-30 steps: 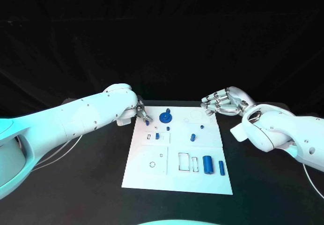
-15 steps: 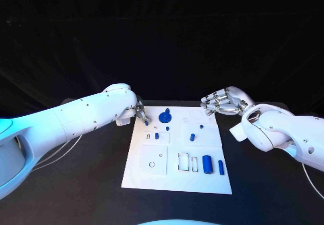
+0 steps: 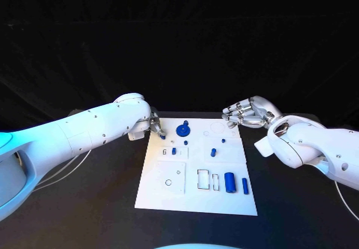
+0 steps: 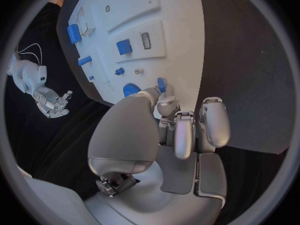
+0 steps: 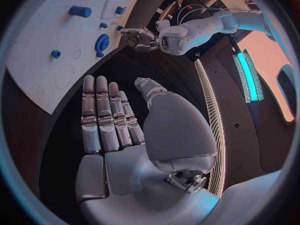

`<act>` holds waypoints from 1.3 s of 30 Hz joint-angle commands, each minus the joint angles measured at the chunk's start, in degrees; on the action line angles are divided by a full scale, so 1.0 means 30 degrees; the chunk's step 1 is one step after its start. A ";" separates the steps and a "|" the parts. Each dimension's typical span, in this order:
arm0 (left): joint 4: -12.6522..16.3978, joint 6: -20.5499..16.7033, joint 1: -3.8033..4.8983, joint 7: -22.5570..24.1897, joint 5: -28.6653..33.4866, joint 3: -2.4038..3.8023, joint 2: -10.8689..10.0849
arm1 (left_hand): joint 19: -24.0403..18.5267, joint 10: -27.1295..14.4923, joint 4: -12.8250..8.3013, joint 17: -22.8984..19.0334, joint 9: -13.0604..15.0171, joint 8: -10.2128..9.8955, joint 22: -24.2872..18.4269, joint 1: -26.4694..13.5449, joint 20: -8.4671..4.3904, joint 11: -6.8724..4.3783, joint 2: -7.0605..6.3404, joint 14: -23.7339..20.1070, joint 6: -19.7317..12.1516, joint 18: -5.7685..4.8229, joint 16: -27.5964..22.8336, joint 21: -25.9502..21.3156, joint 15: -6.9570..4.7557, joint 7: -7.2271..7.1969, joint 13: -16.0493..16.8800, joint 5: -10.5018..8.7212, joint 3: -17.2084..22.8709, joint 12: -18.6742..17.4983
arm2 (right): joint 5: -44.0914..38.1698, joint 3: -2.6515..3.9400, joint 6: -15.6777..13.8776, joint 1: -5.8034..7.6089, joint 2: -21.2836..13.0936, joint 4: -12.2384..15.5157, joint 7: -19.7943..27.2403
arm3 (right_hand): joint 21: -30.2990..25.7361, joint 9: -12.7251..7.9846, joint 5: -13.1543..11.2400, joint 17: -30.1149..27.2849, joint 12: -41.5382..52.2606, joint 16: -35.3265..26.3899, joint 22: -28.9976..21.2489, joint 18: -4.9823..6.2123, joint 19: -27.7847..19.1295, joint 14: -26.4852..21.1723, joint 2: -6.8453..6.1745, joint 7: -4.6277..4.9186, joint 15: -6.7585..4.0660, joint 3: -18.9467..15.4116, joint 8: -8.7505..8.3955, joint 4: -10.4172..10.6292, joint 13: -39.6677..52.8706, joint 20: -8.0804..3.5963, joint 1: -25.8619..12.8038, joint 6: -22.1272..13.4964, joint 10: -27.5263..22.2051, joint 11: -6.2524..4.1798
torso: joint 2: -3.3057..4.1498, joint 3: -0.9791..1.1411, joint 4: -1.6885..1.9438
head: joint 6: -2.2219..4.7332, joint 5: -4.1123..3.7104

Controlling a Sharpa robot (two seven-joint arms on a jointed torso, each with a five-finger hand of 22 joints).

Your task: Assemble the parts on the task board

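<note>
The task board (image 3: 196,192), one white plate at the table's centre, carries seven blue parts in the head view: the disc-shaped part (image 3: 184,129) at 12 o'clock, the thick cylinder (image 3: 230,182) and slim bar (image 3: 245,185) at 4 o'clock, four small pieces mid-board. Judged progress: partial, as several outlined recesses remain unfilled. The left hand (image 3: 155,126) pinches one small blue part (image 4: 161,84) over the board's 11 o'clock corner; the right hand (image 3: 247,114) hovers at 1 o'clock, fingers apart, holding nothing.

Left hand (image 3: 156,126) pinching small blue part (image 3: 162,136) over task board (image 3: 196,193) corner.
</note>
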 commanded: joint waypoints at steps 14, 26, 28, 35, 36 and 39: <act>0.3466 -0.2443 -0.0015 -0.0219 0.3603 0.0025 -0.2227 | 0.0233 0.0406 -0.2684 0.4188 0.1128 0.1308 0.0254 -0.1057 -0.0064 -0.0084 -0.1430 0.1740 0.0131 -0.0066 0.0107 0.0226 -0.0125 -0.0113 -0.0042 -0.0006 0.4908 -0.0011 | 0.0055 0.0004 0.0180 -0.0009 -0.0045 0.0022 0.0236 | -0.0071 0.0010 0.0081 -0.0018 -0.0014 -0.0043 -0.0030 0.0063 -0.0097 -0.0078 0.0056 0.0031 0.0010 -0.0094 -0.0080 -0.0023 -0.0021 -0.0009 -0.0096 -0.0133 -0.0081 0.0003 | -0.0026 -0.0009 0.0033 | 0.0056 0.0200; 0.5827 -0.3483 -0.0303 0.0168 0.1574 0.0014 -0.3759 | 0.0267 0.0441 -0.3023 0.4190 0.1285 0.1483 0.0317 -0.1290 -0.0088 -0.0116 -0.1949 0.1742 0.0172 -0.0077 0.0108 0.0257 -0.0144 -0.0141 -0.0150 -0.0028 0.5451 -0.0098 | 0.0139 0.0004 0.0175 -0.0009 -0.0111 0.0048 0.0238 | -0.0086 0.0012 0.0123 -0.0038 0.0000 -0.0037 -0.0070 0.0069 -0.0088 -0.0085 0.0102 0.0038 0.0017 -0.0113 -0.0072 0.0022 -0.0021 0.0002 -0.0162 -0.0134 -0.0090 0.0010 | 0.0008 -0.0004 0.0038 | 0.0012 0.0277; 0.6081 -0.3825 -0.0412 0.0313 0.1081 0.0010 -0.3912 | 0.0283 0.0468 -0.3059 0.4198 0.1310 0.1517 0.0343 -0.1318 -0.0090 -0.0124 -0.2037 0.1745 0.0196 -0.0083 0.0115 0.0269 -0.0147 -0.0151 -0.0151 -0.0032 0.5506 -0.0095 | 0.0145 0.0004 0.0177 -0.0009 -0.0110 0.0052 0.0242 | -0.0086 0.0012 0.0123 -0.0038 0.0000 -0.0037 -0.0070 0.0069 -0.0088 -0.0085 0.0102 0.0038 0.0017 -0.0113 -0.0072 0.0022 -0.0021 0.0002 -0.0162 -0.0134 -0.0090 0.0010 | 0.0007 -0.0014 0.0040 | -0.0013 0.0305; 0.6710 -0.5016 -0.0914 0.0639 0.0386 0.0001 -0.4271 | 0.0465 0.0675 -0.3148 0.4214 0.1393 0.1643 0.0599 -0.1400 -0.0106 -0.0178 -0.2275 0.1752 0.0318 -0.0140 0.0130 0.0407 -0.0183 -0.0208 0.0012 -0.0027 0.5740 0.0073 | 0.0157 0.0004 0.0173 -0.0009 -0.0124 0.0067 0.0250 | -0.0092 0.0013 0.0151 -0.0047 0.0006 -0.0035 -0.0089 0.0070 -0.0084 -0.0087 0.0121 0.0040 0.0019 -0.0125 -0.0069 0.0046 -0.0021 0.0008 -0.0196 -0.0136 -0.0095 0.0013 | 0.0010 -0.0010 0.0026 | -0.0028 0.0404; 0.6805 -0.5155 -0.0989 0.0660 0.0345 0.0001 -0.4307 | 0.0467 0.0677 -0.3149 0.4215 0.1394 0.1644 0.0602 -0.1400 -0.0106 -0.0179 -0.2277 0.1752 0.0319 -0.0140 0.0131 0.0408 -0.0183 -0.0208 0.0013 -0.0027 0.5743 0.0074 | 0.0157 0.0004 0.0175 -0.0009 -0.0125 0.0070 0.0251 | -0.0092 0.0013 0.0151 -0.0047 0.0006 -0.0035 -0.0089 0.0070 -0.0084 -0.0087 0.0121 0.0040 0.0019 -0.0125 -0.0069 0.0046 -0.0021 0.0008 -0.0196 -0.0136 -0.0095 0.0013 | 0.0010 -0.0013 0.0026 | -0.0033 0.0409; 0.7084 -0.5635 -0.1245 0.0692 0.0230 -0.0004 -0.4398 | 0.0486 0.0702 -0.3154 0.4215 0.1402 0.1657 0.0628 -0.1413 -0.0110 -0.0184 -0.2297 0.1753 0.0331 -0.0146 0.0131 0.0423 -0.0189 -0.0214 0.0031 -0.0027 0.5780 0.0092 | 0.0159 0.0004 0.0180 -0.0009 -0.0129 0.0070 0.0249 | -0.0097 0.0014 0.0179 -0.0053 0.0011 -0.0033 -0.0103 0.0072 -0.0081 -0.0088 0.0137 0.0040 0.0020 -0.0132 -0.0067 0.0061 -0.0021 0.0011 -0.0218 -0.0138 -0.0097 0.0014 | 0.0010 -0.0025 0.0004 | -0.0037 0.0433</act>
